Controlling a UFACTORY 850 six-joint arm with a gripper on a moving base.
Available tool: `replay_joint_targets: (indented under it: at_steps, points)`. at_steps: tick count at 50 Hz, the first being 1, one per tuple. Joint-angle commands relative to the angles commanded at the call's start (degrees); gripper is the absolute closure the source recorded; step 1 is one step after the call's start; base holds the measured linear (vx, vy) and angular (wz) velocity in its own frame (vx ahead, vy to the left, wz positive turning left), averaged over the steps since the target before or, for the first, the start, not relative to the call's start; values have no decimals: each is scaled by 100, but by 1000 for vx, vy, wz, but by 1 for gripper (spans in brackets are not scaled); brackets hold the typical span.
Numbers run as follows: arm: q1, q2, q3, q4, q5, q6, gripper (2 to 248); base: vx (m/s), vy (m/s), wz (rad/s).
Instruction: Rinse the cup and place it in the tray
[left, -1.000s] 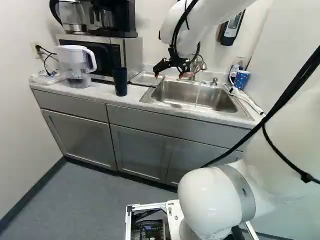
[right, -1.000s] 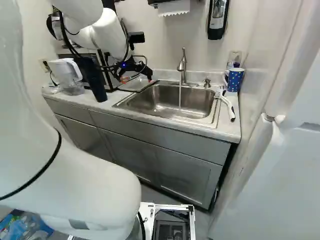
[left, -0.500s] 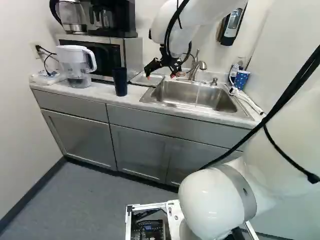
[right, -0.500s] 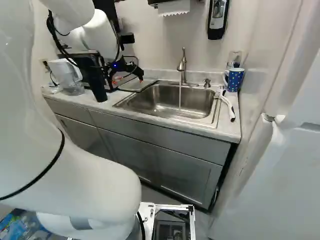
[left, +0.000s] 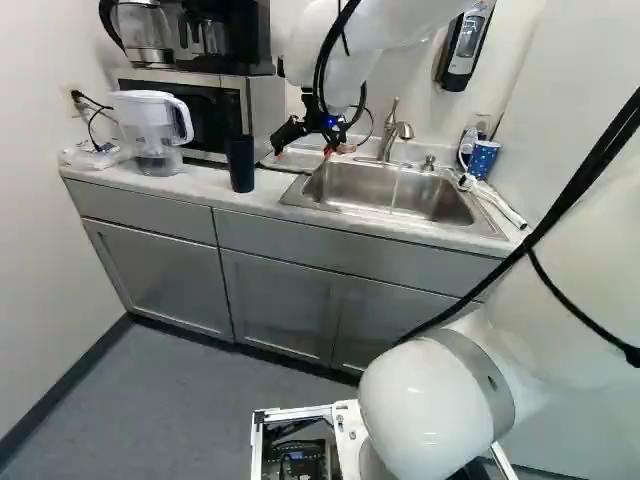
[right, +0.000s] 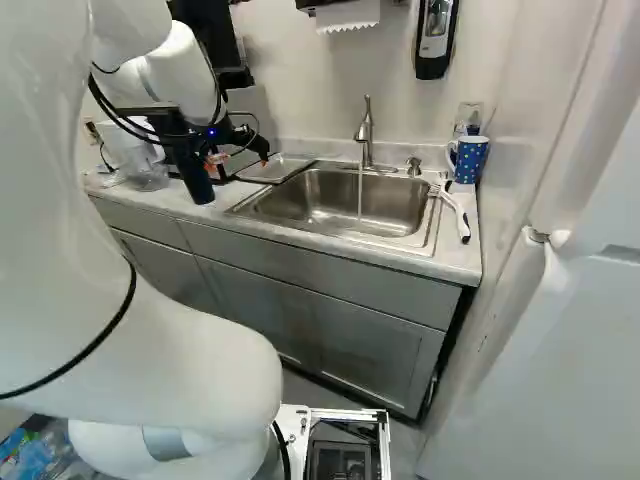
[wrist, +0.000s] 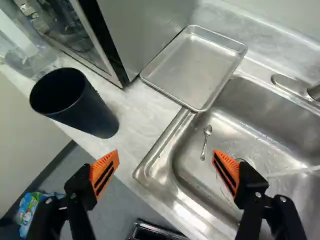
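Two fingers spread wide, nothing between them — the end effector (left: 307, 153) is near the cup (wrist: 74, 103).

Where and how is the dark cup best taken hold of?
Probably across the tall wall of the cup, below its rim, coming level from the sink side: it stands upright, shows no handle, and the microwave is behind it.

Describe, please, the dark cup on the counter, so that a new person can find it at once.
Find the microwave on the counter in the left base view. Near its right end, between the clear pitcher and the sink, stands the tall cup. It is plain, dark and without a handle, unlike the blue dotted mug past the sink.
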Motion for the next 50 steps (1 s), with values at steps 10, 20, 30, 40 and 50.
replay_joint_targets:
  at_steps: [10, 20, 30, 40, 50]
  points:
    - [211, -35, -32, 0, 0, 0, 3, 0, 0, 0]
    - [425, -84, -77, 0, 0, 0, 3, 0, 0, 0]
    - [626, -143, -131, 0, 0, 0, 3, 0, 0, 0]
    - [817, -260, -238, 0, 0, 0, 3, 0, 0, 0]
    - [996, -409, -378, 0, 0, 0, 3, 0, 0, 0]
